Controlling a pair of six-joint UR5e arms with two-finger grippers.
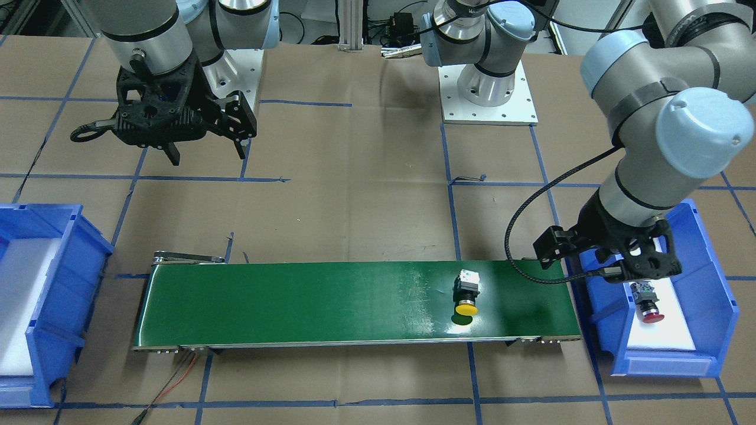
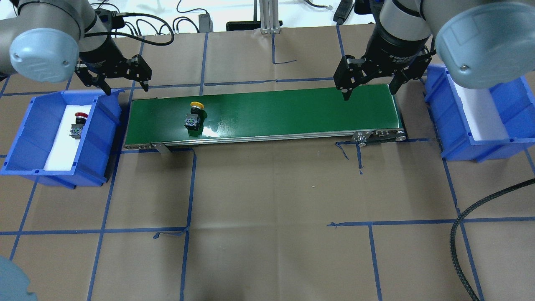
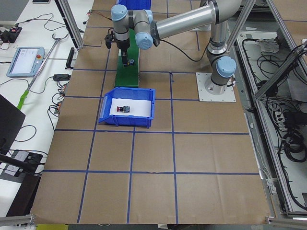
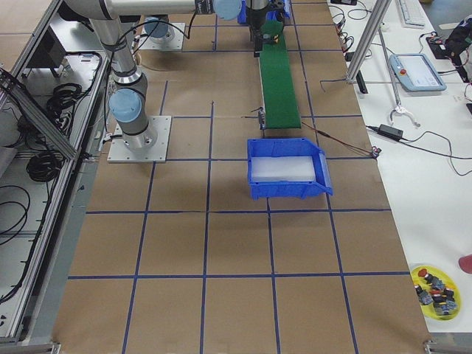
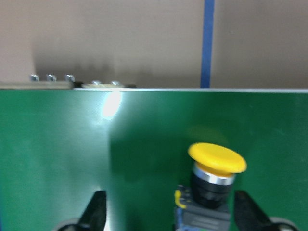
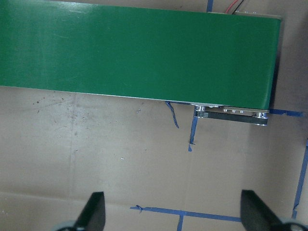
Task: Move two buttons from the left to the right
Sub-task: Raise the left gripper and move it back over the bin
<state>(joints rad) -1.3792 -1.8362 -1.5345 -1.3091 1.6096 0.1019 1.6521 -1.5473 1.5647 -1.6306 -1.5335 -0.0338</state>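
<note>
The yellow button (image 2: pixel 194 113) lies on its side on the green conveyor belt (image 2: pixel 271 113), near the belt's left end; it also shows in the front view (image 1: pixel 466 293) and the left wrist view (image 5: pixel 215 178). The red button (image 2: pixel 78 124) lies on white foam in the left blue bin (image 2: pixel 25 121), also in the front view (image 1: pixel 648 301). My left gripper (image 2: pixel 127 90) is open and empty, raised above the belt, beside the yellow button. My right gripper (image 2: pixel 368 95) is open and empty above the table beside the belt's right end.
The right blue bin (image 2: pixel 443 108) with a white foam floor stands past the belt's right end and holds nothing visible. Brown paper with blue tape lines covers the table. A black cable (image 2: pixel 459 234) hangs at the near right.
</note>
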